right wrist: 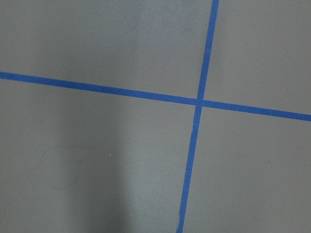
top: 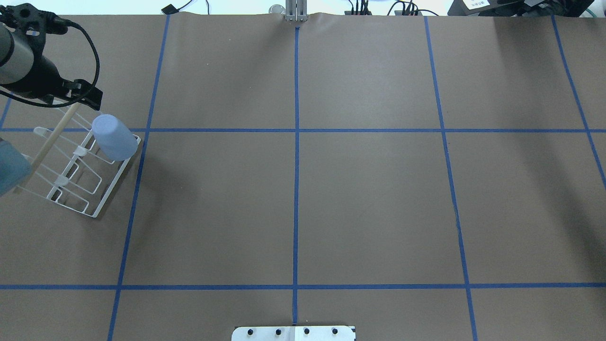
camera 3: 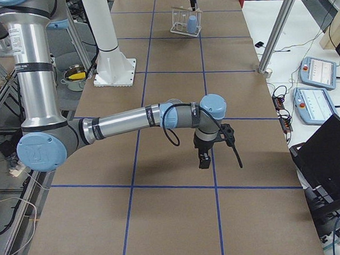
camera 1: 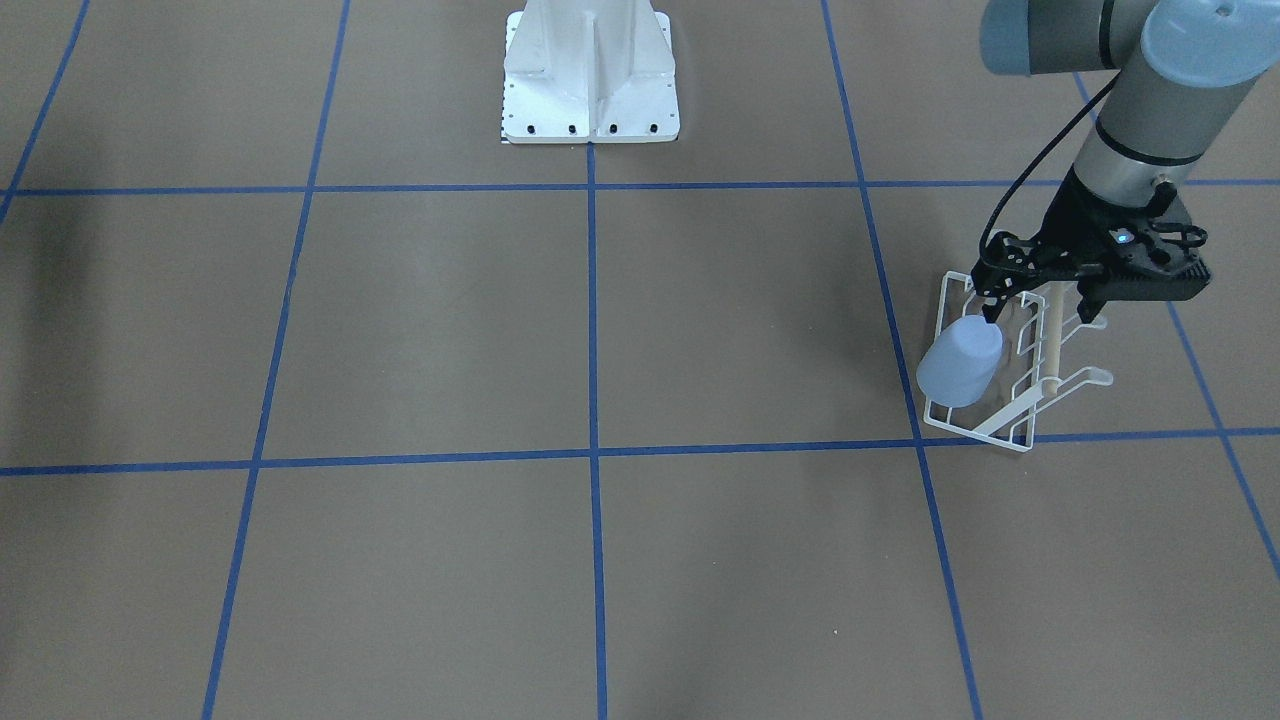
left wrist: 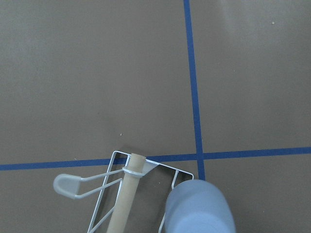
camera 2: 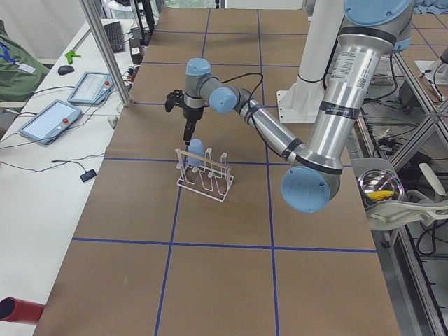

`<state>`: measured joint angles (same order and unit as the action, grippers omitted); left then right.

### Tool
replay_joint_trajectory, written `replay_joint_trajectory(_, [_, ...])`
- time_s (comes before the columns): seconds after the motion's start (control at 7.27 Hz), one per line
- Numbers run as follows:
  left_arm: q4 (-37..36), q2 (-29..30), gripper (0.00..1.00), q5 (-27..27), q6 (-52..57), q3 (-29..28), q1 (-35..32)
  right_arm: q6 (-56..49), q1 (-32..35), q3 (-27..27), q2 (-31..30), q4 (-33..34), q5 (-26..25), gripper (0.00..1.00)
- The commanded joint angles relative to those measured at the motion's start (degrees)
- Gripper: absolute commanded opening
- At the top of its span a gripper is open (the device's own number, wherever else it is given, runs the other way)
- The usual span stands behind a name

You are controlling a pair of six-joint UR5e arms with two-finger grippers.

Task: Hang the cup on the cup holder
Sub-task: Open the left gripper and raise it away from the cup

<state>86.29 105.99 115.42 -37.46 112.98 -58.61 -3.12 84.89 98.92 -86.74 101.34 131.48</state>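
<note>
The cup (top: 113,137), likely light, stiff and slippery, hangs upside down at the cup holder's (top: 116,180) 1 o'clock corner; grip its sidewall. The left pincer (camera 1: 1040,310) hovers above, fingers apart.

Robotics lab, as I read it from my remote station. Bench (top: 369,199) papered brown, marked off in blue tape grid (top: 296,189). White bolted pedestal (camera 1: 590,100) at bench edge; I see two industrial arms, left arm (camera 2: 336,105) and right arm (camera 3: 129,121). Teach pendants (camera 2: 47,119) lie on white side table (camera 2: 28,203), keyboard (camera 2: 115,36) and mouse (camera 2: 65,69) near them. Aluminium frame posts (camera 2: 105,49) stand at bench side. Laptop (camera 3: 330,152) on same side as pendants. Cables (top: 360,7) bunched along far edge in my overhead view.
</note>
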Motion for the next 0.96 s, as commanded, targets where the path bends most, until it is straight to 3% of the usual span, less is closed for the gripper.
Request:
replay_joint_trajectory(0.0, [-0.4,-1.1,0.99,1.1,8.0,1.1,-7.1,-0.1,1.3,0.1,-0.2,-0.1,0.2,1.0])
replay_joint_trajectory(0.28, [-0.4,-8.0,0.99,9.7,21.1,0.0,-18.8,-0.1,3.2,0.5,-1.2,-0.2,-0.1,1.0])
replay_joint_trajectory(0.41, [0.2,-13.0,0.99,12.2,21.7,-0.1,-22.2,0.0,4.1,0.1,-1.2,-0.1,-0.1,1.0])
replay_joint_trajectory(0.69, [0.9,-18.5,0.99,13.6,23.4,-1.2,-26.0,0.0,5.0,0.0,-2.2,-0.1,-0.1,1.0])
replay_joint_trajectory(0.83, [2.5,-18.7,0.99,13.7,28.8,-6.7,-29.9,0.0,5.2,0.0,-2.4,-0.1,-0.1,1.0])
